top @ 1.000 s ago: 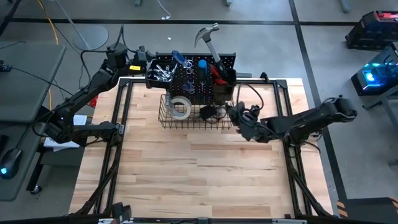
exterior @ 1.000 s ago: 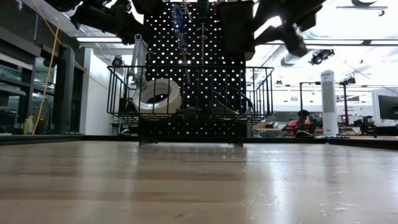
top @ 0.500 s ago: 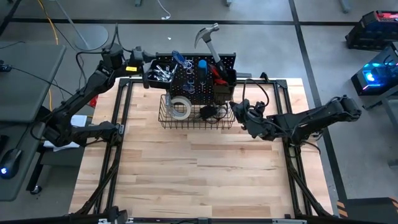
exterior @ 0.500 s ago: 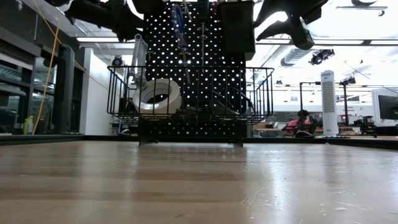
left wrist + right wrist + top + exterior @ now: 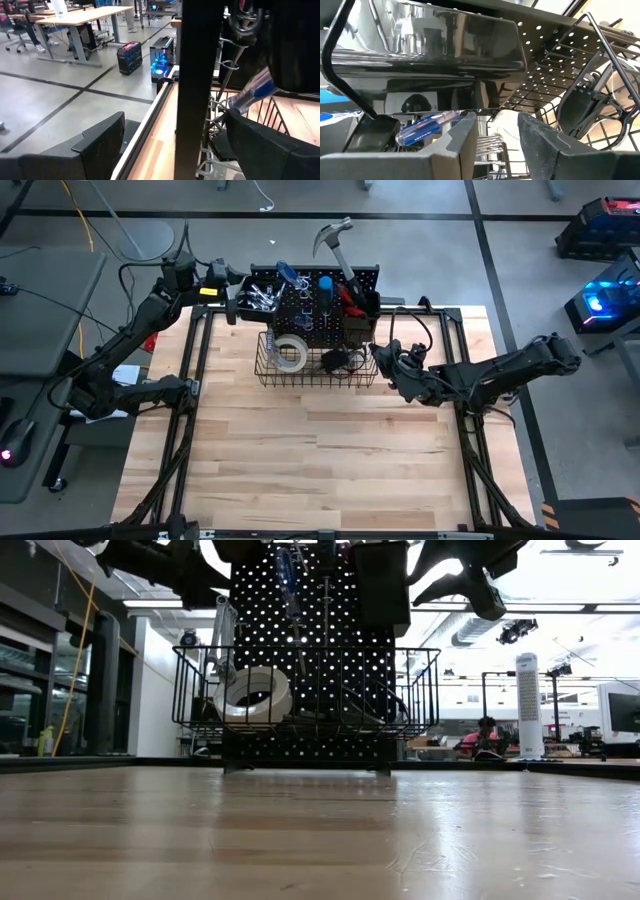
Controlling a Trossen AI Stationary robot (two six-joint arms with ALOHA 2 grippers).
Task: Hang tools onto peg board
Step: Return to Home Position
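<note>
Peg board (image 5: 310, 308) w/ tools (image 5: 262, 294) stands at far edge of table (image 5: 330, 450), hammer (image 5: 335, 240) sticking up from its right bin (image 5: 362, 302). Right claw (image 5: 377, 356) just beside basket (image 5: 266, 372) right end, spread apart, empty. Left claw (image 5: 232, 302) by the board's left edge, apart too.

- The left arm (image 5: 125, 345) stretches far forward from its base, with the wrist turned inward. The left gripper (image 5: 230, 302) points to the right, its fingers (image 5: 100, 142) spread wide.
- The right arm (image 5: 500, 370) reaches leftward, folded back at the elbow. The right gripper (image 5: 380, 356) points forward-left, its fingers (image 5: 462, 137) parted.
</note>
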